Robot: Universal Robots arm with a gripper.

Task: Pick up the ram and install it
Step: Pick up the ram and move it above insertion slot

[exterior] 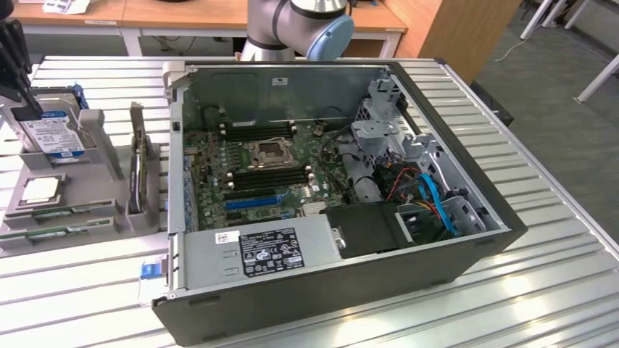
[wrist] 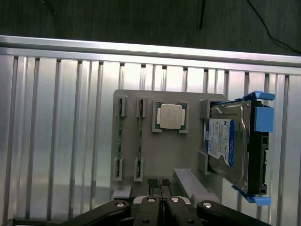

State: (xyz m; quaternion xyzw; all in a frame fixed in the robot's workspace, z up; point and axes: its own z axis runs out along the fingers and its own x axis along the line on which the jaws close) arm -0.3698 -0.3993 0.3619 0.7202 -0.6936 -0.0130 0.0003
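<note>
Hovering over the worktop (wrist: 56,141) with the pincer (wrist: 159,183) closed, gripping nothing. Presenting the ram (wrist: 139,141) edge-up in a grey rack (wrist: 160,155), likely for easy pinching, at the exterior view's left of the computer case (exterior: 338,304).

Claw (wrist: 159,182): body cut off at frame edge. Ram sticks (wrist: 139,136) edge-on in their slots; chips, sticker too thin to make out. Arm (exterior: 295,29) cut off at frame edge. Hard drive (wrist: 225,146) label print unreadable.
</note>
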